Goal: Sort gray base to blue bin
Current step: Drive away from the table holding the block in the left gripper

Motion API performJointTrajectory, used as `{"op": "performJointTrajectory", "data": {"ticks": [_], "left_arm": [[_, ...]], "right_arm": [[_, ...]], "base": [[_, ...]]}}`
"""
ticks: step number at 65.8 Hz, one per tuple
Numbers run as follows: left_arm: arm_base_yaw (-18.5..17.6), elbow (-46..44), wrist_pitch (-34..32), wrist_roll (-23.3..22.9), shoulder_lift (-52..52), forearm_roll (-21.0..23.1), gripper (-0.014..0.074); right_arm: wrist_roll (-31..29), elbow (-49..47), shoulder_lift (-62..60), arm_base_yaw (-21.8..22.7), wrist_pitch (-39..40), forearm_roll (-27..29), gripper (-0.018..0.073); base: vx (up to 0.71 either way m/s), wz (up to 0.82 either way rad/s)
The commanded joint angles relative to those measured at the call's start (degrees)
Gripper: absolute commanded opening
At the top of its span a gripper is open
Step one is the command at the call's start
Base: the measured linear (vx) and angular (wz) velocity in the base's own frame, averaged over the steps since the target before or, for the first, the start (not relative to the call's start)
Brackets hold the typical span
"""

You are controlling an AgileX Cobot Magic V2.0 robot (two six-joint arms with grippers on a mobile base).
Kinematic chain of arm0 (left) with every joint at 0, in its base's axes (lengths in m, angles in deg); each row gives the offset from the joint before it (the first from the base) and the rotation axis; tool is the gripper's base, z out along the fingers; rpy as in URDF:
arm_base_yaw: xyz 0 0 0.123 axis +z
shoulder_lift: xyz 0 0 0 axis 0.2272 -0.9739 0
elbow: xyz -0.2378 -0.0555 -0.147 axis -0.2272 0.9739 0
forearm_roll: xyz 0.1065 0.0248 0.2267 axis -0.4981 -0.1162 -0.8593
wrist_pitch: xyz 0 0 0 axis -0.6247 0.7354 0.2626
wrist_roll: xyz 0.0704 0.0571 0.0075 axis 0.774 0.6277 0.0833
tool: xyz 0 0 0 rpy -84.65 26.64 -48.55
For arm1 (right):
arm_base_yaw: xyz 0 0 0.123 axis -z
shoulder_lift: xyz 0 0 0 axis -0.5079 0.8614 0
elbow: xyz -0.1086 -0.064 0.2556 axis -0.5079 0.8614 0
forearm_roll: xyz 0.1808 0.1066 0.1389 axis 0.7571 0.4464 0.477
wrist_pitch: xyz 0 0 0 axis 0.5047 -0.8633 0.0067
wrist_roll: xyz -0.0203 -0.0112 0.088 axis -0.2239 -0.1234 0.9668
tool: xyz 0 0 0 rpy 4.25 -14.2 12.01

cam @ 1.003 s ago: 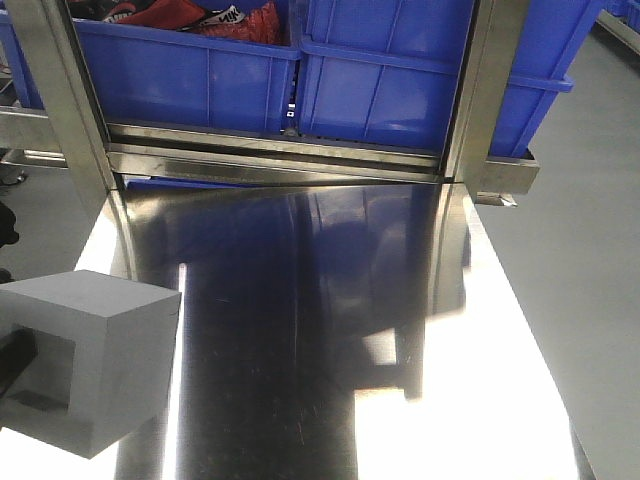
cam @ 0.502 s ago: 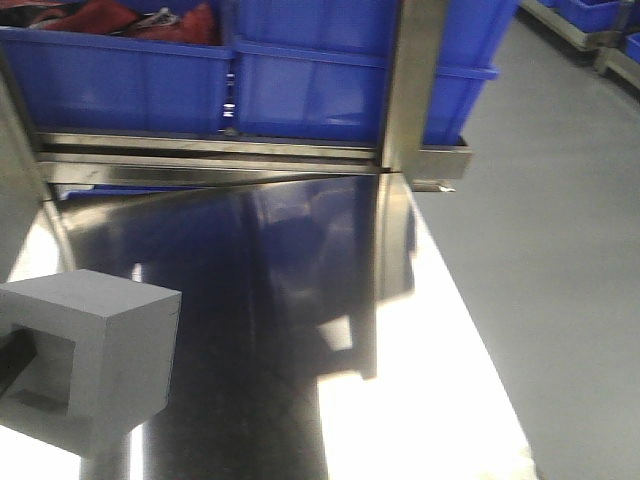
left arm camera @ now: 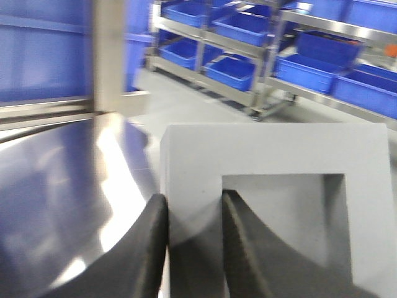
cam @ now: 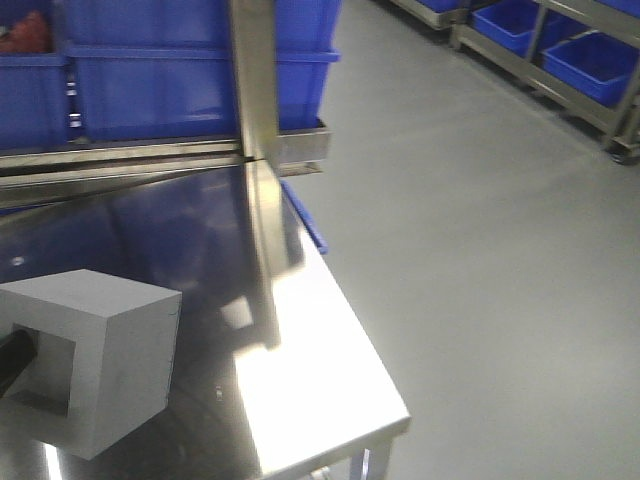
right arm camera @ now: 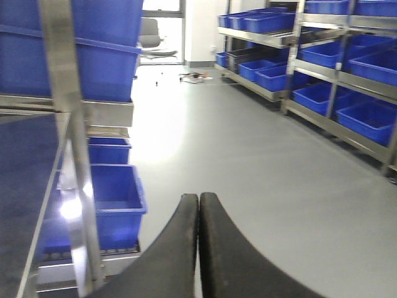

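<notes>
The left gripper (left arm camera: 193, 205) pinches one wall of the gray base (left arm camera: 273, 180), one finger in its hole, at the near left of the table (cam: 300, 370), the right gripper (right arm camera: 198, 202) is squeezed shut on nothing, and the blue bin (cam: 170, 90), I think, sits ahead past the table.

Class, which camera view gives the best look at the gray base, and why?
Exterior front-facing: the gray base shows nearly whole, three faces and its recess. Left wrist shows only the recessed face, close, with the left tool pinching one wall. Right wrist shows none of it.
</notes>
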Motion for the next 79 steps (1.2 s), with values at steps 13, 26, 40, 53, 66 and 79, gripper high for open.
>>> {"op": "performJointTrajectory", "data": {"ticks": [13, 26, 40, 53, 66, 79], "left_arm": [[-0.4, -1.7, -6.3, -0.4, -0.2, 0.3, -0.0006], [-0.4, -1.7, -6.3, -0.4, -0.2, 0.3, -0.0006], [-0.4, -1.7, -6.3, -0.4, -0.2, 0.3, -0.0006], [-0.4, -1.7, -6.3, -0.4, -0.2, 0.3, -0.0006], [-0.4, -1.7, -6.3, -0.4, -0.2, 0.3, -0.0006], [-0.4, -1.7, -6.3, -0.4, -0.2, 0.3, -0.0006]], "right_arm": [[-0.3, 0.8, -0.7, 0.0, 4.4, -0.6, -0.0009], [-0.3, 0.8, -0.7, 0.0, 4.4, -0.6, -0.0009], [-0.3, 0.8, -0.7, 0.0, 4.4, -0.6, -0.0009], [-0.3, 0.8, -0.7, 0.0, 4.4, -0.6, -0.0009], [-0.3, 0.8, -0.7, 0.0, 4.4, -0.6, -0.0009], [-0.3, 0.8, -0.7, 0.0, 4.4, -0.6, -0.0009]], "base": [[-0.08, -0.49], [-0.07, -0.52], [-0.06, -0.59], [-0.04, -0.77], [0.0, -0.93], [0.04, -0.99]]}}
